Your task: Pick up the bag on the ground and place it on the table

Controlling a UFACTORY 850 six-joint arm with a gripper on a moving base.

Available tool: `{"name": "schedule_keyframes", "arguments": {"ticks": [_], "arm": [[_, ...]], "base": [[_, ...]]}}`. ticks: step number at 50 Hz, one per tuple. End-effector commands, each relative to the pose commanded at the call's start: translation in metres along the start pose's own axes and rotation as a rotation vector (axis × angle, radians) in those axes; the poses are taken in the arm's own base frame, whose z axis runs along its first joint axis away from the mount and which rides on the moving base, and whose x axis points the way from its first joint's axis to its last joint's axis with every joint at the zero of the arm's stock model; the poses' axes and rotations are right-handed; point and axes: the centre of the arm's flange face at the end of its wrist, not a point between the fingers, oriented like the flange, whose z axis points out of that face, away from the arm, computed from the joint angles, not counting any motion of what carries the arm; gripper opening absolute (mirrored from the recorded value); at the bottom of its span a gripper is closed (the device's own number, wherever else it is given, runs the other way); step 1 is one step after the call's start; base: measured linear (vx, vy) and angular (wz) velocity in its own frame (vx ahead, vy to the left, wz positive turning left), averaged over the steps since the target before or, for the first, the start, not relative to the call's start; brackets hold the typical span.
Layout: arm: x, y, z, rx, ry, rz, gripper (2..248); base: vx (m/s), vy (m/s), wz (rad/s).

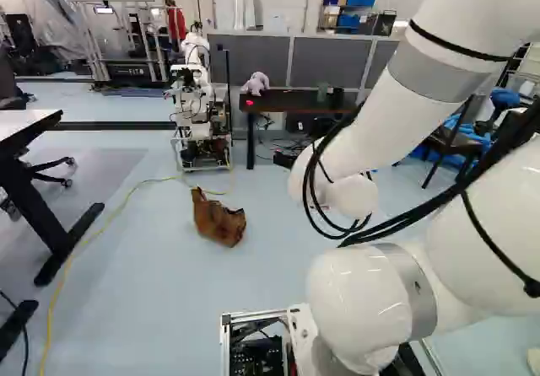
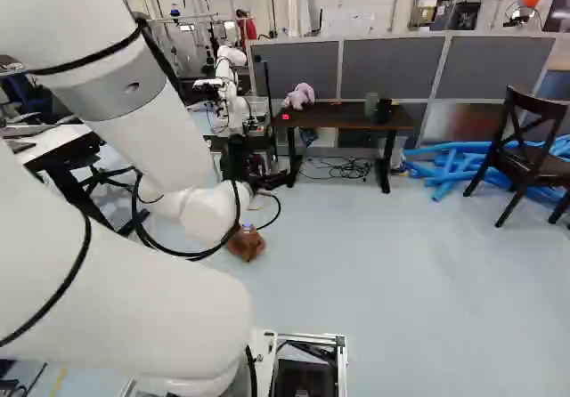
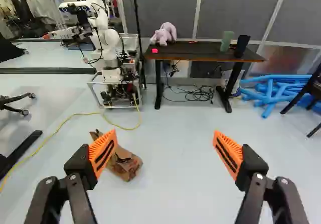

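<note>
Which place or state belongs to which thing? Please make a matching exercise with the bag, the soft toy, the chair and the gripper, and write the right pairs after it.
1. Bag
2. Soft toy
3. Chair
4. Gripper

A. Standing beside blue tubes
B. Fingers wide apart
C. Lying on the floor
D. On the dark table

Right pairs: 1-C; 2-D; 3-A; 4-B

A robotics lab, with another robot (image 3: 103, 38) on a wheeled frame and grey partitions (image 3: 165, 10).
</note>
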Motion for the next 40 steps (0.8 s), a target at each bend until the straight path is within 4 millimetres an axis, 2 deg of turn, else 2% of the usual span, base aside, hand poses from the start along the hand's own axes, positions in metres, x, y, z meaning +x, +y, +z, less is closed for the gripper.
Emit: {"name": "schedule_keyframes", "arguments": {"ticks": [40], "arm": [[0.0000,0.0000,0.0000,0.000,0.000,0.000,247]], "base": [[0.000,0.000,0.000]]}}
